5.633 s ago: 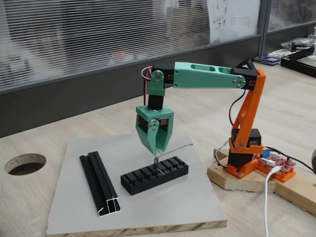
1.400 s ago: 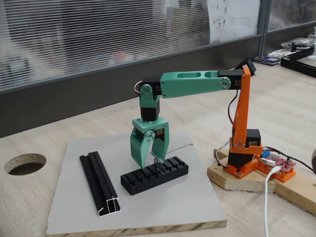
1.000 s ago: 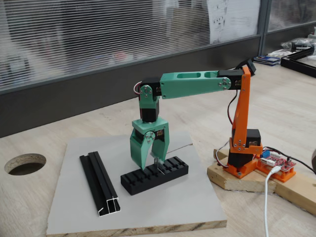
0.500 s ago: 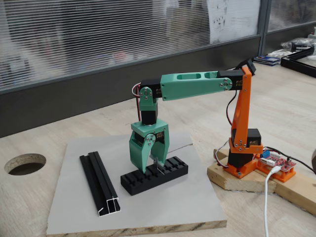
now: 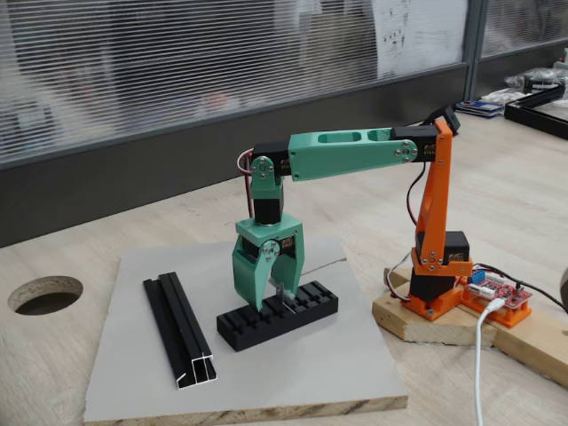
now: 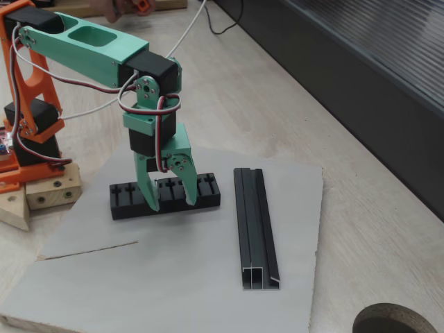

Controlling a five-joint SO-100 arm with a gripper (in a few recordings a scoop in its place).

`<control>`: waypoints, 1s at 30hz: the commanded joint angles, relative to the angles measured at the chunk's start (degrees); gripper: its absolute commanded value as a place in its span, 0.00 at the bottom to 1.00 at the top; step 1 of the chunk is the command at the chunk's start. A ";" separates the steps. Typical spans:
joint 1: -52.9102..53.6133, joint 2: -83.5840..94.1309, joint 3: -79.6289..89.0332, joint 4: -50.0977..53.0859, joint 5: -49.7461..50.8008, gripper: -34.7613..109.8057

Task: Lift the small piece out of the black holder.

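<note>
The black holder (image 5: pixel 306 308) (image 6: pixel 206 192) lies on a grey board, its slotted top facing up. The small piece (image 5: pixel 284 296) stands upright in one of the middle slots as a thin grey strip. My green gripper (image 5: pixel 272 302) (image 6: pixel 171 202) points straight down over the holder and is open. One finger sits on each side of the piece, with the tips down at the holder's top. In the fixed view from the other side, the fingers (image 6: pixel 150 200) straddle the holder and the piece is hidden behind them.
A longer black channel rail (image 5: pixel 182 328) (image 6: pixel 255 225) lies on the grey board (image 5: pixel 311 373) (image 6: pixel 173 277) beside the holder. A thin slit runs into the board from its edge. The arm's orange base (image 5: pixel 435 284) stands on a wooden block. A round hole (image 5: pixel 44 295) is cut in the table.
Over the last seconds the gripper came down from above the holder and opened around the piece. In the last half second nothing has visibly moved.
</note>
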 commanded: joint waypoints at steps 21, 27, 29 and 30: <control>0.79 2.11 -1.14 0.00 1.14 0.53; 4.13 2.20 -1.05 0.18 1.05 0.53; 4.04 2.20 -1.05 0.18 1.05 0.53; 3.43 2.20 -1.05 0.18 1.05 0.53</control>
